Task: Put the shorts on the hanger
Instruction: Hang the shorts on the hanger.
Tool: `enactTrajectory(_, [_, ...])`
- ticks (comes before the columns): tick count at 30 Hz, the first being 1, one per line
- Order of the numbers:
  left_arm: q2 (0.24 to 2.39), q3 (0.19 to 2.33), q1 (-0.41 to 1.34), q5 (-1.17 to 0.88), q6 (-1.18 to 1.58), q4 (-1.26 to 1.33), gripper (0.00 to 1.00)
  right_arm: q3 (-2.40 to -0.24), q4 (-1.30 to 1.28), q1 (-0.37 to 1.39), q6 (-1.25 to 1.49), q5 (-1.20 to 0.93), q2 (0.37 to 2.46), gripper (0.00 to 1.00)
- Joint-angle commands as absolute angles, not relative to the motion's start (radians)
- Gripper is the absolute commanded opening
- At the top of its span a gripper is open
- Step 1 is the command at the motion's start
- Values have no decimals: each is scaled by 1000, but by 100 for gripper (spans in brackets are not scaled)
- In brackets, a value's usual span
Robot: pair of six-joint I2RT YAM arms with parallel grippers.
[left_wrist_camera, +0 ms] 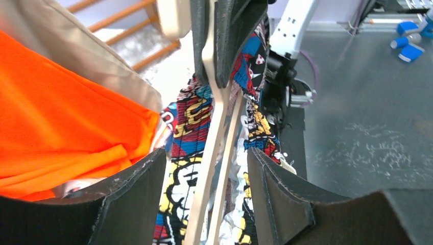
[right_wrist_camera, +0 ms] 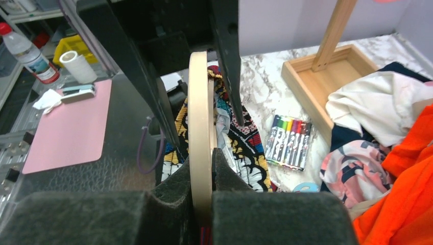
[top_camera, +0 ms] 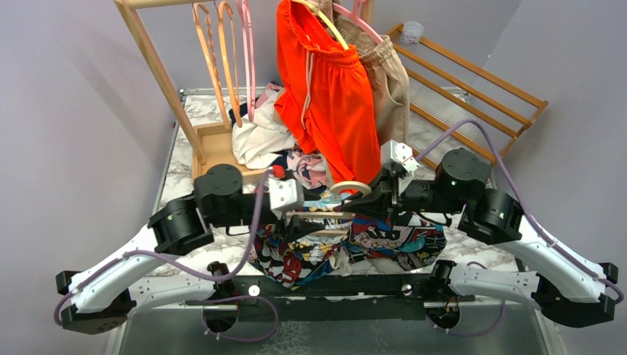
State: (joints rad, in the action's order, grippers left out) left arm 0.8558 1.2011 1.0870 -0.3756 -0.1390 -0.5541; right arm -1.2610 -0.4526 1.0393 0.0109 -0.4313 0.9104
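Above the near edge of the marbled bench (right_wrist_camera: 265,81), the limp comic-print shorts (top_camera: 347,248) hang over the smooth, rounded cream plastic hanger (right_wrist_camera: 199,117) between the arms. Cloth this soft may slide, so it wants spreading evenly. The right tool (right_wrist_camera: 202,159), clamped on the hanger's thin edge, should hold it level. The left tool (left_wrist_camera: 205,153) has its padded fingers (left_wrist_camera: 135,199) apart either side of hanger and cloth, free to tug the fabric straight.
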Motion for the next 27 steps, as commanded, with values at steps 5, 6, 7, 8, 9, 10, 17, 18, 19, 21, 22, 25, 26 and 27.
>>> enactTrajectory(5, [671, 1210, 1087, -183, -104, -520, 62, -1249, -364, 1042, 24, -337, 845, 1])
enactTrajectory(6, [650, 1205, 1088, -163, -99, -519, 62, -1247, -366, 1042, 24, -328, 840, 1])
enactTrajectory(7, [629, 1199, 1088, -141, -93, -520, 61, -1246, -369, 1042, 22, -320, 835, 1])
enactTrajectory(8, [612, 1193, 1087, -119, -88, -519, 60, -1245, -371, 1043, 21, -312, 829, 1])
enactTrajectory(9, [595, 1187, 1088, -94, -82, -521, 59, -1244, -372, 1043, 20, -304, 824, 1])
enactTrajectory(10, [582, 1183, 1088, -70, -74, -521, 58, -1242, -373, 1043, 21, -291, 818, 1])
enactTrajectory(17, [557, 1161, 1087, 146, 116, -562, 52, -1213, -356, 1042, 24, -194, 775, 1])
enactTrajectory(18, [568, 1167, 1087, 201, 167, -578, 51, -1210, -356, 1043, 24, -179, 769, 1])
enactTrajectory(19, [574, 1172, 1087, 223, 214, -596, 50, -1206, -355, 1043, 25, -165, 766, 1])
enactTrajectory(21, [590, 1183, 1088, 224, 284, -620, 50, -1204, -356, 1043, 25, -134, 764, 1])
enactTrajectory(22, [597, 1185, 1088, 221, 313, -626, 50, -1204, -358, 1043, 25, -117, 766, 1])
enactTrajectory(25, [615, 1195, 1088, 223, 376, -643, 50, -1206, -361, 1042, 25, -72, 771, 1])
enactTrajectory(26, [622, 1198, 1088, 229, 393, -651, 50, -1204, -358, 1043, 25, -62, 773, 1])
enactTrajectory(27, [629, 1199, 1087, 237, 411, -658, 50, -1202, -355, 1043, 26, -56, 774, 1])
